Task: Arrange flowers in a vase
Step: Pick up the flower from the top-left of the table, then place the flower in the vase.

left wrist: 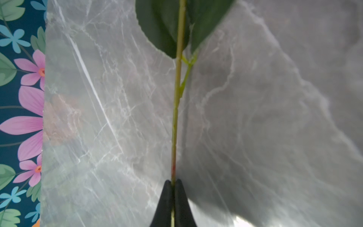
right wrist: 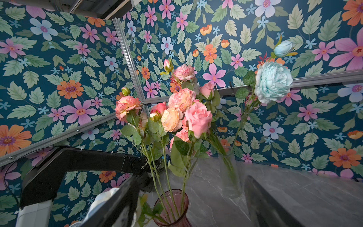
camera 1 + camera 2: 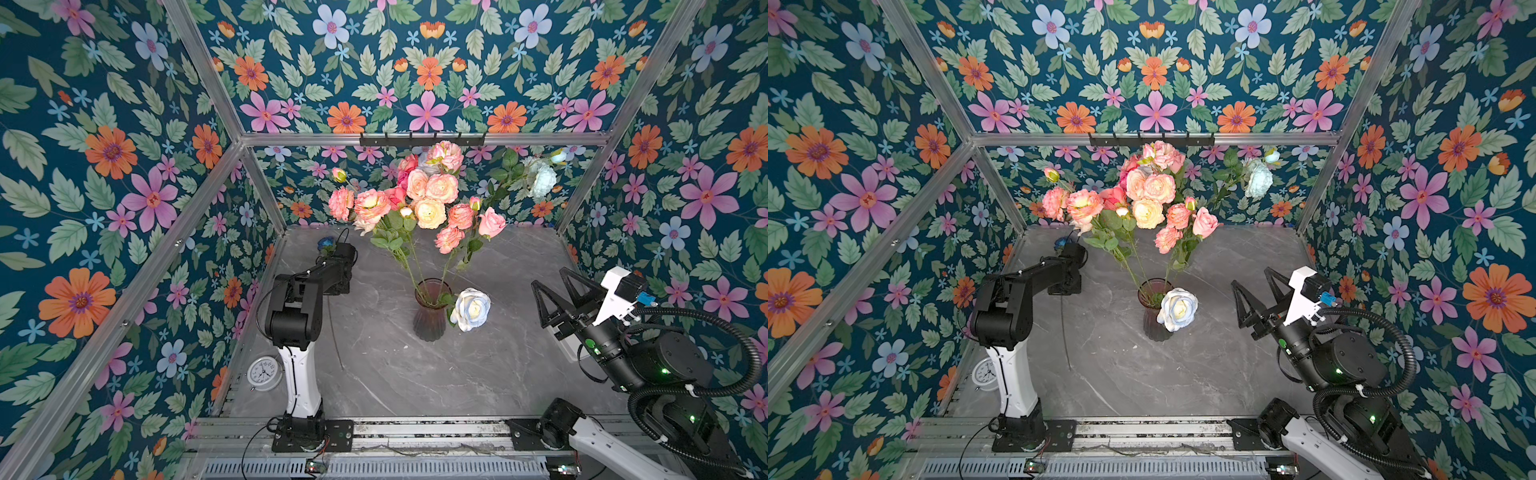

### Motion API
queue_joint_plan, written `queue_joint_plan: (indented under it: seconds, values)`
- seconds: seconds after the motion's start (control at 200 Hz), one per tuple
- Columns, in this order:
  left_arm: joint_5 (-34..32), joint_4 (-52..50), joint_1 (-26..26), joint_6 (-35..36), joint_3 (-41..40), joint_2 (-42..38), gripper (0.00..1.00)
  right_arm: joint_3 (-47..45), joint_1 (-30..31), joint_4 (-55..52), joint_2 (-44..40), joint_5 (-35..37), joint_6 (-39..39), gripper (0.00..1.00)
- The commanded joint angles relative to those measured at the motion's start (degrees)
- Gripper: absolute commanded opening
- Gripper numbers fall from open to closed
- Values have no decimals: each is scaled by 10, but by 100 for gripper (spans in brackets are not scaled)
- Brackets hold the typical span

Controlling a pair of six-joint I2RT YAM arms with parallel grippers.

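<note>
A pink glass vase point(image 3: 432, 311) point(image 2: 172, 208) stands mid-table and holds several pink and peach flowers point(image 3: 428, 195) point(image 2: 182, 116). A white rose point(image 3: 471, 309) droops over its rim. In the left wrist view my left gripper point(image 1: 173, 183) is shut on a green stem point(image 1: 177, 94) with dark leaves, just above the marble table. In both top views its fingers are hidden under the left wrist point(image 3: 338, 266), next to a deep blue flower head point(image 3: 326, 242) point(image 3: 1064, 242). My right gripper point(image 3: 549, 277) point(image 2: 192, 177) stands open and empty, right of the vase.
A clear glass vase point(image 2: 229, 176) with a pale blue peony point(image 3: 542, 180) point(image 2: 273, 82) stands at the back right. A white clock point(image 3: 264, 372) lies beside the left arm's base. A black hook rail point(image 3: 422, 139) hangs on the back frame. Walls close in the grey table point(image 3: 415, 374).
</note>
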Motion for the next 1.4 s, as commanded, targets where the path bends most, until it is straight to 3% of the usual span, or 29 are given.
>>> queue_joint_plan:
  seconds: [0.0,0.135,0.37,0.57,1.035,1.205,1.395]
  values:
    - [14,15,2,-44,-18,-42,0,1,0,11,-2,-5,5,83]
    - [37,70,2,-79,-67,-128,0,4,1,10,-3,-6,5,83]
    - [11,94,3,-153,-150,-301,0,9,1,10,-3,-13,8,83]
    - [-6,89,2,-146,-187,-475,0,24,1,2,7,-20,15,83]
    - [191,41,-42,-112,-166,-771,0,75,1,-23,42,-23,33,83]
    - [291,56,-41,-87,-122,-812,0,104,1,-28,66,-27,35,83]
    - [393,122,-41,-111,-82,-797,0,118,1,-25,80,-16,37,83]
